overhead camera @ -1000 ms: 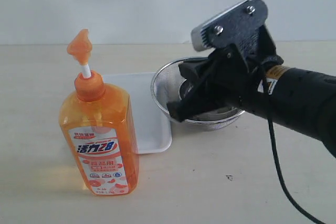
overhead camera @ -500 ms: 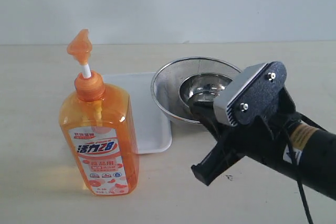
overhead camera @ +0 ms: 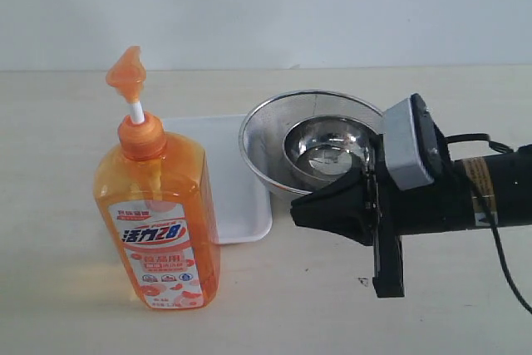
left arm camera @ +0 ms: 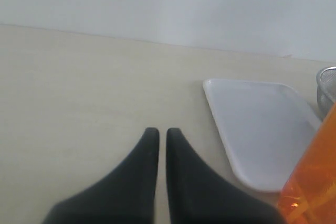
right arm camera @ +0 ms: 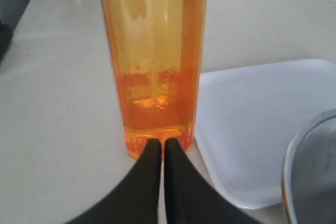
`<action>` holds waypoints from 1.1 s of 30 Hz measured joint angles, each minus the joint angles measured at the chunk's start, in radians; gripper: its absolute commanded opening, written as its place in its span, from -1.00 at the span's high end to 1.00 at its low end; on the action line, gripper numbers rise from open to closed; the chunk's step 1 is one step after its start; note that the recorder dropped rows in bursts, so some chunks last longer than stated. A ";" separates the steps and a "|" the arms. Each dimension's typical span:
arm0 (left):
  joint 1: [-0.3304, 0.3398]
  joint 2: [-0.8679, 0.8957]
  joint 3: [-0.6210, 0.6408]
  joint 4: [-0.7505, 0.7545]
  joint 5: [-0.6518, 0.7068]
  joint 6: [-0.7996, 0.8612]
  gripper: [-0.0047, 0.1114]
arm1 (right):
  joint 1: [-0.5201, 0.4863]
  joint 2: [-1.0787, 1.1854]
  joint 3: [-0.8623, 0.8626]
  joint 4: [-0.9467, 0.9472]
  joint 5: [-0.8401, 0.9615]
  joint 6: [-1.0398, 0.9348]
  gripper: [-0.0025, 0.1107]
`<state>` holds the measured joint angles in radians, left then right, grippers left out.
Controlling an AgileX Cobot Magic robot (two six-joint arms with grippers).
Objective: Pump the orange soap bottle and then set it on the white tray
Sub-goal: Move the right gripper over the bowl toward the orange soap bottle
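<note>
The orange soap bottle (overhead camera: 158,214) stands upright at the front left of the table, its pump head (overhead camera: 126,72) raised on a white stem. Behind it, to the right, lies the white tray (overhead camera: 237,197), with nothing on it. My right gripper (overhead camera: 297,210) is shut and holds nothing. It hangs low over the table to the right of the tray, pointing left toward the bottle. In the right wrist view the bottle (right arm camera: 152,61) stands just beyond that gripper (right arm camera: 159,142), with the tray (right arm camera: 262,124) beside it. My left gripper (left arm camera: 158,132) is shut and holds nothing, with the tray (left arm camera: 257,124) and the bottle's edge (left arm camera: 315,187) off to one side.
A round steel mesh strainer (overhead camera: 266,126) with a small shiny steel bowl (overhead camera: 328,149) inside it stands behind my right arm, touching the tray's right edge. The strainer's rim (right arm camera: 310,171) shows in the right wrist view.
My right arm has come down from above the strainer to low over the table and has turned, so its shut fingers now point left at the bottle. Bottle and tray have not moved.
</note>
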<state>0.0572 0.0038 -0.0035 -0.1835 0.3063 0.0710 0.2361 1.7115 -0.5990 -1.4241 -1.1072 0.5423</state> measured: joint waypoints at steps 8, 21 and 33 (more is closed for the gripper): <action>0.000 0.000 0.000 0.000 0.000 0.000 0.84 | 0.068 0.058 -0.038 0.172 0.004 0.000 0.96; 0.000 0.000 0.000 0.000 0.000 0.000 0.84 | 0.073 0.058 -0.039 0.230 0.038 0.153 -0.33; 0.000 0.000 0.000 0.000 0.000 0.000 0.84 | 0.257 0.058 -0.039 0.224 0.114 0.103 -0.33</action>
<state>0.0572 0.0038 -0.0035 -0.1835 0.3063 0.0710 0.4927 1.7697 -0.6384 -1.2004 -0.9937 0.6450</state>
